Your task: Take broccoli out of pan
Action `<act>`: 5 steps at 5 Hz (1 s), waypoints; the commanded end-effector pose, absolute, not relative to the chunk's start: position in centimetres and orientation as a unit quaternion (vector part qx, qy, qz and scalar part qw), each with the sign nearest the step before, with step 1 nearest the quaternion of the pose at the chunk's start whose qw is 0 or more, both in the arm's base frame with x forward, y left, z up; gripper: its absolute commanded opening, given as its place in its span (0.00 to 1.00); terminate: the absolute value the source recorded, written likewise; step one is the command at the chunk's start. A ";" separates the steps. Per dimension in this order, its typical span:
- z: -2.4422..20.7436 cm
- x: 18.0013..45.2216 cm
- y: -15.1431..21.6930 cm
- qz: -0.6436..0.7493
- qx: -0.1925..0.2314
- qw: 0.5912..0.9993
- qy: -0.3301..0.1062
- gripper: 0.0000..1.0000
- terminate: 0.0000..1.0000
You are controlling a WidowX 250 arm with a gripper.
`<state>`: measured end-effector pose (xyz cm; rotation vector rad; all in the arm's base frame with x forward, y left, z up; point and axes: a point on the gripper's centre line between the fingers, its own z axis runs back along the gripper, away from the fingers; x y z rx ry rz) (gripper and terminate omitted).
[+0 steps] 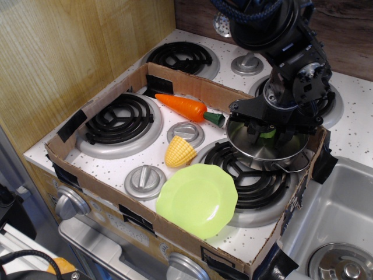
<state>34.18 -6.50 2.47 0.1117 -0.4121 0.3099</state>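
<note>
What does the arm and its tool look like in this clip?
The arm is black and bulky, with rounded joint housings and a braided dark-blue cable bundle at the top. The wrist shows small screws and grey patches. The tool is a black bracket with dark fingers; no markings are legible.

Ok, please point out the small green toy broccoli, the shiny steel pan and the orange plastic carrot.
small light-green toy broccoli [267,133]: observation image, sliver visible between the tool's fingers.
shiny round steel pan [256,149]: observation image, bare inner floor.
orange plastic carrot [183,106]: observation image, middle of body.

High front-left view over stove [175,163]
</note>
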 end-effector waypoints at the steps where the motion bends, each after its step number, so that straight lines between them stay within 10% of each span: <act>1: 7.3 35.4 -6.9 0.185 0.033 0.955 -0.229 0.00 0.00; 5: 14.2 32.5 -0.2 0.234 0.084 0.947 -0.201 0.00 0.00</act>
